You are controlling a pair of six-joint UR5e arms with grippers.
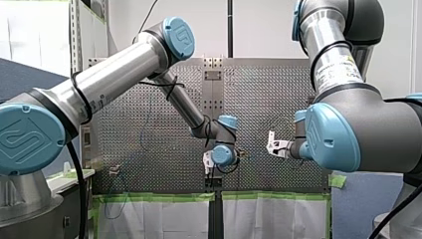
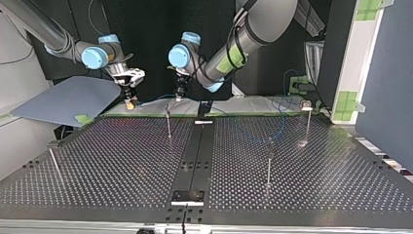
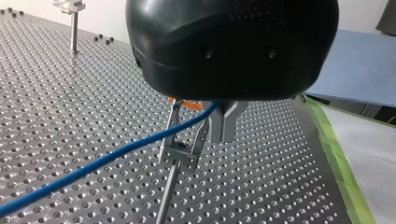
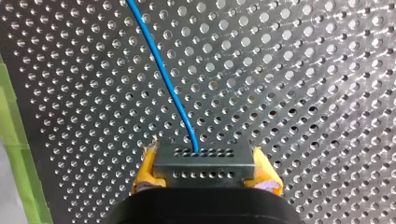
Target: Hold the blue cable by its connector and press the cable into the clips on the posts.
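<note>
The connector (image 4: 205, 161), a dark perforated block, is clamped between the yellow pads (image 4: 145, 171) of the right gripper (image 4: 205, 176). The blue cable (image 4: 161, 70) is seen leaving its face and running away over the bench (image 4: 303, 93). In the left wrist view the metal fingers (image 3: 231, 116) of the left gripper (image 3: 219, 135) are drawn narrow and appear closed on the cable. It is held there just above a clip (image 3: 181, 151) on a thin post (image 3: 167, 193) and is not yet seated in it.

The cable is judged thin, light and limp, so it may be expected to sag or spring free unless it is kept taut between the two grips. The connector is rigid and is the sound place for a firm hold. The cable itself is best pinched close beside the clip, so that a downward press is carried into it. The post looks slender and may flex under load.

The bench is perforated metal, and further posts (image 2: 269, 165) are set well apart on it. Green tape (image 3: 336, 154) is laid along its edge, with a blue board (image 3: 359, 65) beyond.
</note>
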